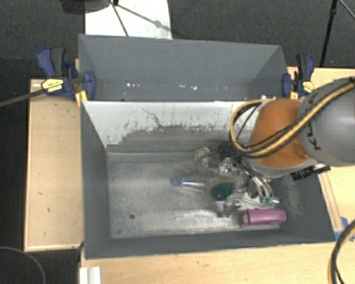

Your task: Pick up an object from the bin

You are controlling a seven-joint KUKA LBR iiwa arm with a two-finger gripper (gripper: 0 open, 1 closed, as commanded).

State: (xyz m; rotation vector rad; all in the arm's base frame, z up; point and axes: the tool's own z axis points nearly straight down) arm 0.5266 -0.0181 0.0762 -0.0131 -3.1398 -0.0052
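My gripper (238, 175) hangs low over the right part of the bin floor, under the orange cover. Directly below and left of it lies a dark green round thing (220, 189). A clear item with a blue tip (185, 183) stretches out to the left of that. A magenta cylinder (261, 216) lies on the floor just in front of the gripper, near the bin's front right corner. A small crumpled silvery piece (202, 155) sits behind the gripper's left side, by the back wall's foot.
Some small green and white bits (265, 200) lie between the gripper and the magenta cylinder. The arm and its looped cables come in over the bin's right wall. Bare floor stretches across the bin's left half.
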